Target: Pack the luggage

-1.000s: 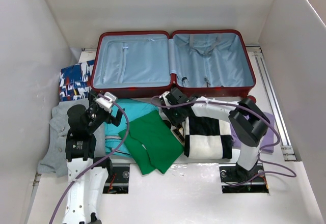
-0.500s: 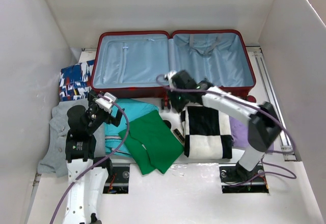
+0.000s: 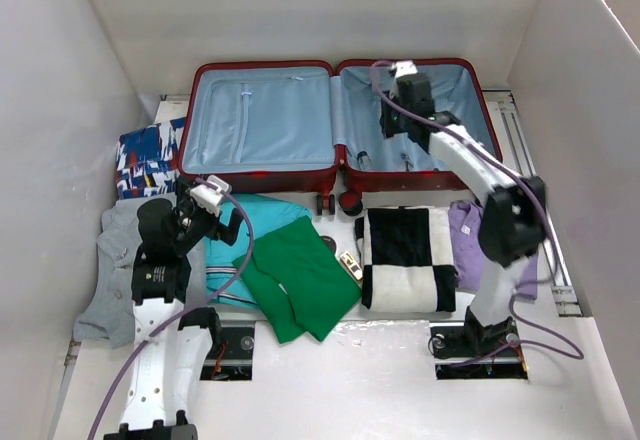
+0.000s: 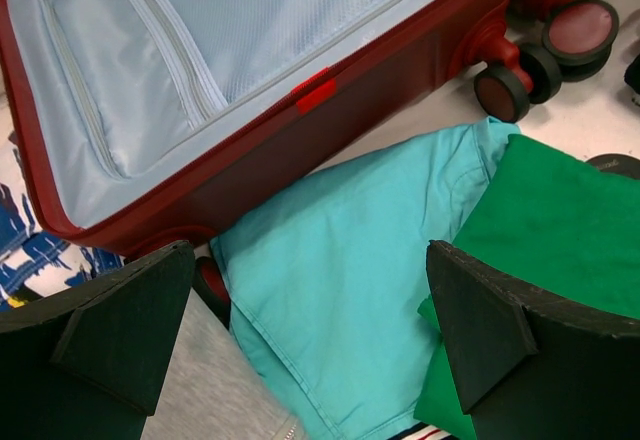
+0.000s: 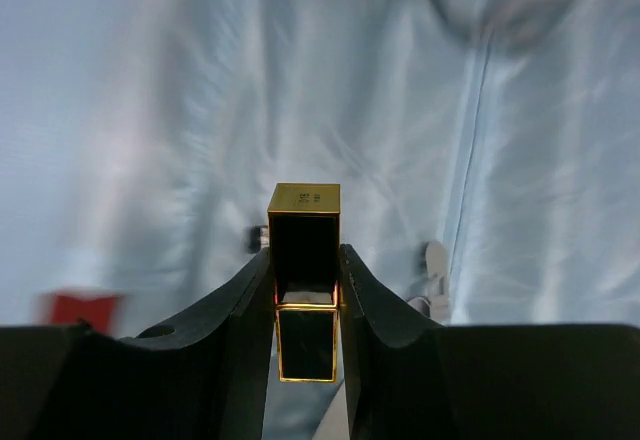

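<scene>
A: Near row first; what is noted on the table [image 3: 350,370] ahead of the arm bases?

B: A row of clothes is recorded, left to right: a grey garment [image 3: 110,270]; a teal shirt [image 3: 250,225]; a green garment [image 3: 300,280] laid over the teal shirt's right part; a checked garment [image 3: 405,260] in black and white; a lilac garment [image 3: 465,255] just beside it. A small gold-and-dark item [image 3: 350,263] is seen between the green and checked pieces; whether either is touched cannot be told.

A: Left gripper?

B: The left gripper [image 4: 310,260] is held above the teal shirt, near the front wall of the luggage [image 3: 280,120]; its jaws are spread wide apart; nothing is held between them.

A: Position of the luggage?

B: It is laid open and flat across the far part of the table, both shells lining-up, hinge in the middle; its black wheels [image 4: 503,92] are seen at the near edge by the hinge; a zip pocket [image 4: 130,80] is seen in the left shell; a blue patterned garment [image 3: 148,158] is lodged against the left wall.

A: Right gripper?

B: The right gripper [image 5: 305,255] is extended over the right shell, above the pale blue lining [image 5: 200,110]; its jaws are drawn partly together and pinched on a small black box [image 5: 304,220] with gold edges, which is held upright between the pads; whether the box touches the lining cannot be told.
</scene>
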